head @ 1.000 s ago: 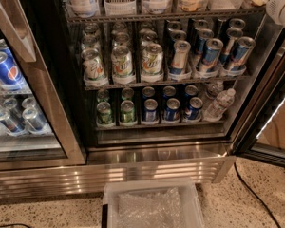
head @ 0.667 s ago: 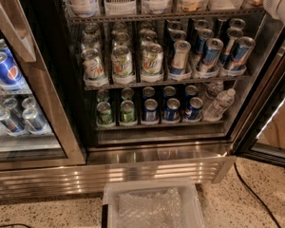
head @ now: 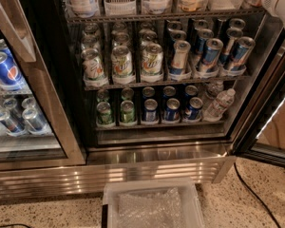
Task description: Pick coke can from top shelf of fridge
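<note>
White arm (head: 278,1) edged right; claw lies beyond top-right corner.

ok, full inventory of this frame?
fridge: one, steel base, dark inside, centre
door: one, open, right
top shelf: wire rack, top edge; clear bins of bottles, cut off
coke can: none seen
white-green cans: three rows, middle rack, left
blue-silver cans: three rows, middle rack, right
green cans: two rows, bottom rack, left
blue cans: three rows, bottom rack, centre
water bottles: two, clear, bottom rack, right
Pepsi cans: blue, left unit
bin: one, pale, floor, bottom centre
cable: black, floor, right
arm: white, top right
claw: not in view
</note>
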Robot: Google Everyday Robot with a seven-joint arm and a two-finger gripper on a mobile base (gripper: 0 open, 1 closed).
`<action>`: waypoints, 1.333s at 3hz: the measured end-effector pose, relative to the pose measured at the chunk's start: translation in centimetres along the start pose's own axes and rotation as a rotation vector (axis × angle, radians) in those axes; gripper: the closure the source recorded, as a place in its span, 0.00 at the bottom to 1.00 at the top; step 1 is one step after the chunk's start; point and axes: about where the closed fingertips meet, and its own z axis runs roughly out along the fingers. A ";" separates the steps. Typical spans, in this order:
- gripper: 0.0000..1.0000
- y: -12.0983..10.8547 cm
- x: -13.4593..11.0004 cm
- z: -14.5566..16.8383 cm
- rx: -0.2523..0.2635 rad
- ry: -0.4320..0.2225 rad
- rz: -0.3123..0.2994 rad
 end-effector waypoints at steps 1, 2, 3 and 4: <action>0.83 0.0 0.0 0.0 0.000 0.000 0.000; 1.00 0.0 0.0 0.0 -0.001 -0.001 0.000; 1.00 0.3 -2.4 -0.2 -0.031 -0.037 -0.011; 1.00 0.3 -5.0 -0.7 -0.070 -0.085 0.008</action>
